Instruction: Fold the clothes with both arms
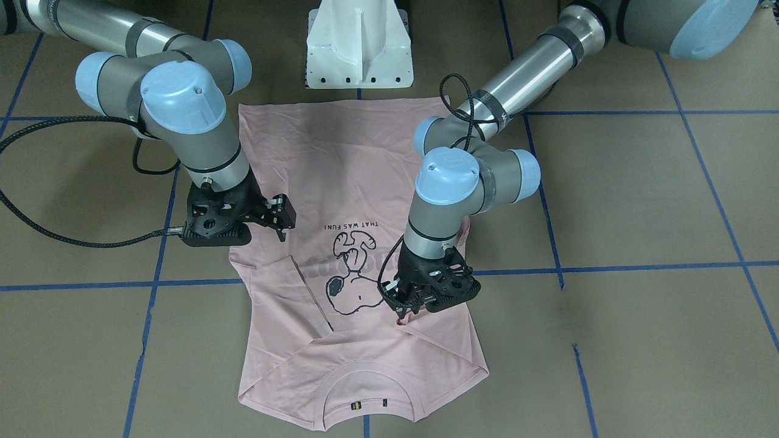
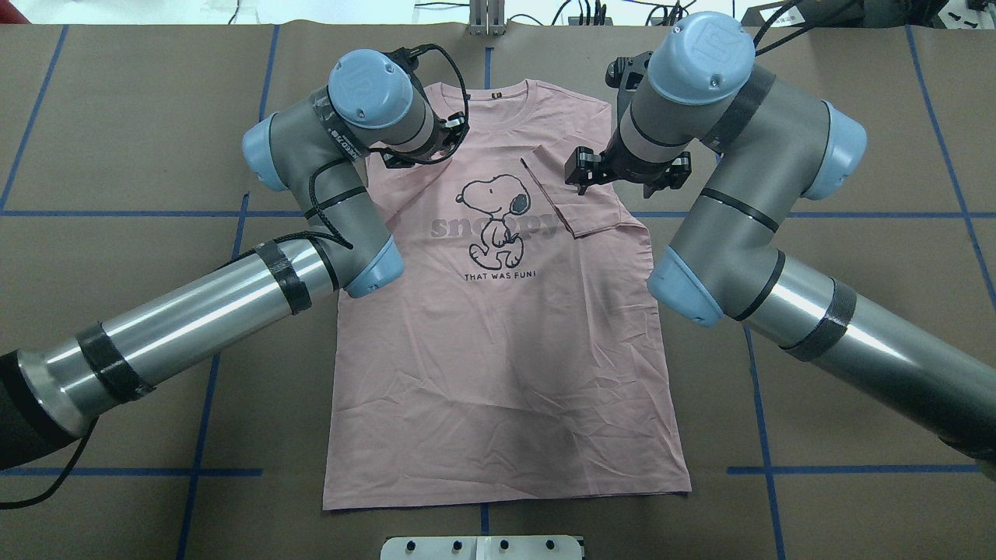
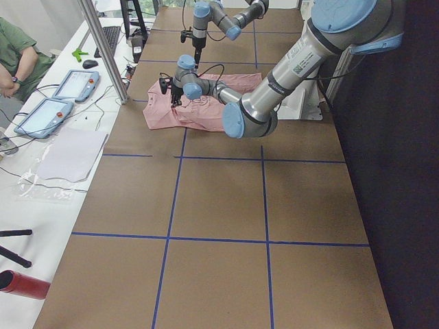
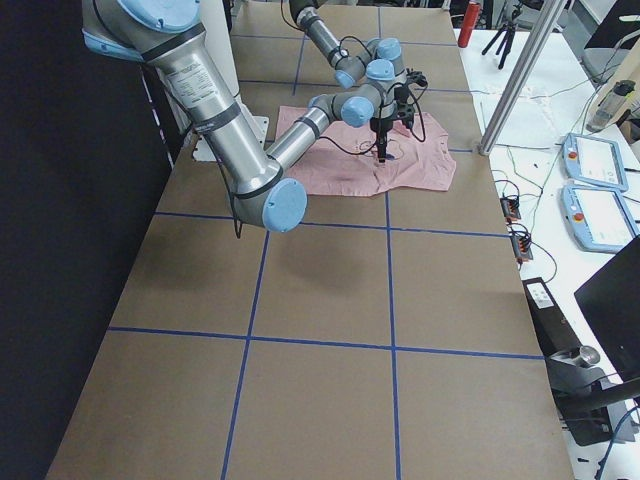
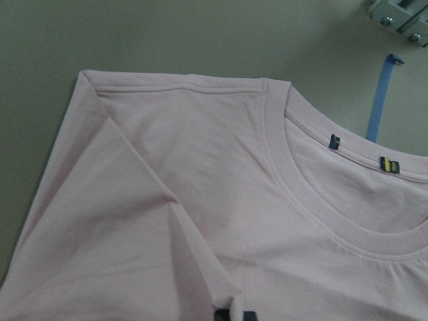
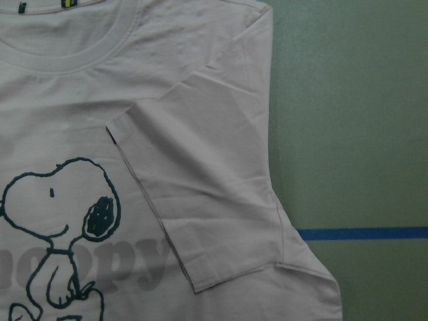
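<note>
The pale pink T-shirt [image 1: 359, 182] lies flat and print-up on the brown table, collar [image 1: 365, 389] away from the robot. My left gripper [image 1: 401, 313] is shut on puckered fabric of its sleeve, which is drawn in over the chest. The left wrist view shows its fingertips [image 5: 231, 314] pinching a ridge of cloth [image 5: 167, 200] near the collar. My right gripper [image 1: 283, 225] hovers open just above the shirt's other side. No cloth is in it. Below it that sleeve [image 6: 207, 200] lies folded inward beside the cartoon dog.
The white pedestal [image 1: 359, 48] stands just behind the shirt's hem. Blue tape lines [image 1: 608, 267] grid the table. A side bench with tablets [image 3: 68, 89] and a seated person [image 3: 17, 55] runs along the far edge, behind a metal post [image 3: 103, 48].
</note>
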`<state>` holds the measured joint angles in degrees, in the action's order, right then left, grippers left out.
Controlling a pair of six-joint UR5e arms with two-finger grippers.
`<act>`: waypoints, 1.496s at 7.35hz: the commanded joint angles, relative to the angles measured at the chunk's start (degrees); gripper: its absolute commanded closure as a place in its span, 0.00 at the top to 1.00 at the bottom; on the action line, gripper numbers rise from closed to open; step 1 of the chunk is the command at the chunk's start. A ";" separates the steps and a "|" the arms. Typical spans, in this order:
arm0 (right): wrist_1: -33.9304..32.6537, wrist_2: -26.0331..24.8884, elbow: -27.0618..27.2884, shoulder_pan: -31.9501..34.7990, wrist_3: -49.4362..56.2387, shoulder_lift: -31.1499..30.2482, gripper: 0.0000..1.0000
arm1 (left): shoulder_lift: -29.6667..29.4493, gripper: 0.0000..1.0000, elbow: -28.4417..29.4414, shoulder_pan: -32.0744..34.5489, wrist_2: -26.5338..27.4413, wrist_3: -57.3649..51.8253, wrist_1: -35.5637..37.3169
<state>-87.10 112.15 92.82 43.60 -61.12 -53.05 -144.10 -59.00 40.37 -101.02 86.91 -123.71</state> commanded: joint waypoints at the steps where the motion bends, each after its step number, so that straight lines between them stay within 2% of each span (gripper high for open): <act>1: 0.00 0.00 -0.09 0.00 0.04 -0.04 1.00 | 1.62 1.00 -1.10 0.05 -0.15 -3.74 -0.39; 4: 0.09 0.00 -0.01 -0.09 -0.05 0.05 1.00 | 14.43 1.00 -14.00 0.23 -0.32 -5.70 0.31; 11: 0.00 0.00 0.26 -0.09 -0.14 -0.04 1.00 | 13.94 1.00 -13.51 -0.91 -0.15 -4.91 -0.48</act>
<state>-87.10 112.15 93.09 43.51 -61.26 -53.05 -130.08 -72.57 39.80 -101.10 82.01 -124.09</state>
